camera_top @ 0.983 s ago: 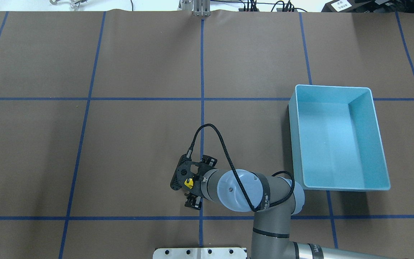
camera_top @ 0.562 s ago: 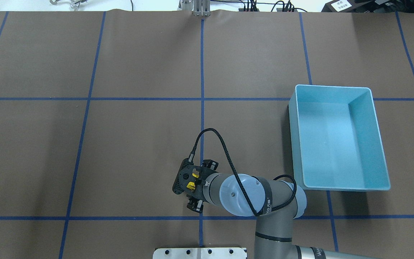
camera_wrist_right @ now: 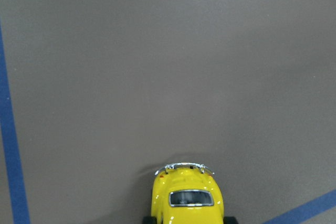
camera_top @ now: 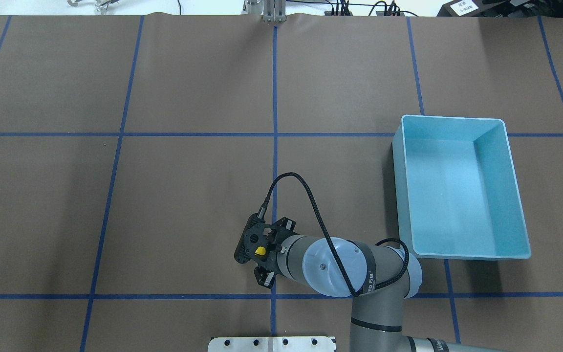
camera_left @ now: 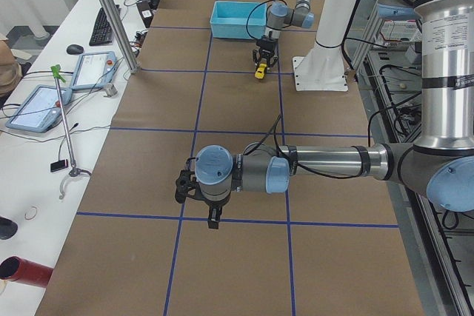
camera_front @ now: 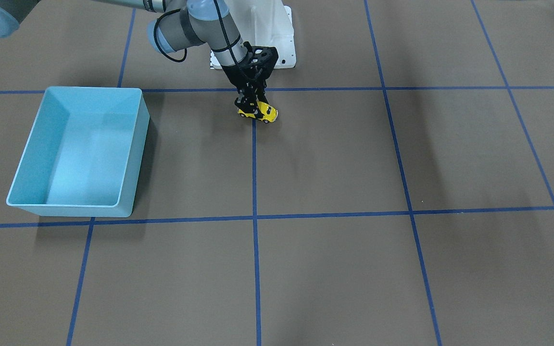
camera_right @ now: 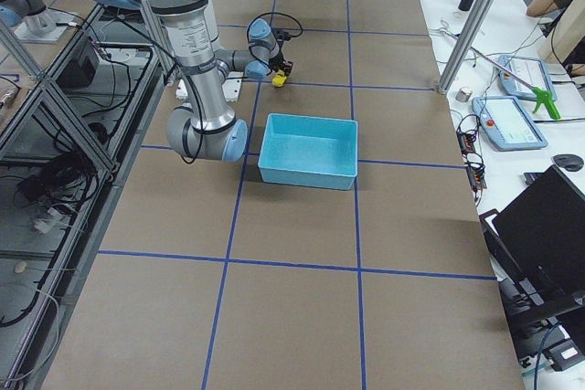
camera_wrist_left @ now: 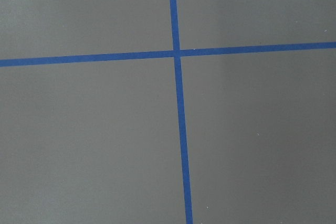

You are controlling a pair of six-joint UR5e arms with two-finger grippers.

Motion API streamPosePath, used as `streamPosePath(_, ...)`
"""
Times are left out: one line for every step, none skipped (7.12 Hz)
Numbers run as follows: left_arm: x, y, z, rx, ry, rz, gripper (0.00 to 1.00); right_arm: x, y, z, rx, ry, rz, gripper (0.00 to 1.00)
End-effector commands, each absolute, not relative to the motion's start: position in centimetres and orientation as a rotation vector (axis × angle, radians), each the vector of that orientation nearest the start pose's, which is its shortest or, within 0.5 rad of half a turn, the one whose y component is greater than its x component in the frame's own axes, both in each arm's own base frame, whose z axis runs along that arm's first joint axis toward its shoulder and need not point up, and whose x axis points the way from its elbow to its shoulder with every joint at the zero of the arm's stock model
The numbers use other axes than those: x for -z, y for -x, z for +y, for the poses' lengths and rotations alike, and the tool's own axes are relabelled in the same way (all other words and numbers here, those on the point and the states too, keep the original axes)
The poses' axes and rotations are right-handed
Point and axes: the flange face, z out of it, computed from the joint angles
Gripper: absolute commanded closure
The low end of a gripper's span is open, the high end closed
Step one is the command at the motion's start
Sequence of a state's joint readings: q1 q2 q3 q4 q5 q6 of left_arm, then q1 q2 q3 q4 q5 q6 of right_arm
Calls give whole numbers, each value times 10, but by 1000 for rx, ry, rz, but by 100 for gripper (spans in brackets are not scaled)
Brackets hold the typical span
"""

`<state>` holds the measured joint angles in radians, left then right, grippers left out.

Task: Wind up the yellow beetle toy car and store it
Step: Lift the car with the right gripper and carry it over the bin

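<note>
The yellow beetle toy car [camera_front: 258,112] stands on its wheels on the brown table, on a blue grid line close to the robot's base. My right gripper [camera_front: 253,105] points down at a slant and is shut on the car. From overhead only a bit of the car's yellow [camera_top: 260,251] shows through the wrist mount. The right wrist view shows the car's rounded end and window [camera_wrist_right: 188,198] at the bottom edge. My left gripper [camera_left: 198,209] hangs over bare table far from the car; it is open.
An empty light-blue bin [camera_top: 400,195] stands on the robot's right, about a grid cell from the car; it also shows in the front view [camera_front: 135,154]. The white base plate [camera_front: 270,29] sits just behind the right gripper. Blue tape lines grid the mat.
My right gripper has closed on the car and has barely moved. The bin has not moved.
</note>
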<state>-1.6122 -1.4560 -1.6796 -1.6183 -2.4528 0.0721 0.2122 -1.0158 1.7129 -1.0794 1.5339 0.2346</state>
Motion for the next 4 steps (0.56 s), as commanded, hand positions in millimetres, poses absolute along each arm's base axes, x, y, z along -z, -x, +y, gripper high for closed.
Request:
streamPosePath(-646,75,-444,-48,-90,878,0,-173,572,-278,943,-907,-889,100)
streamPosePath(-646,75,-444,-48,-90,878,0,-156,540,-297,958,-881,-907,100)
streamPosePath(-646,75,-444,-48,-90,878,0,-140,494,-332,964,-859,-915,100)
streamPosePath(-646,75,-444,-48,-90,878,0,-135,441,-366,1024,-853,-898,100)
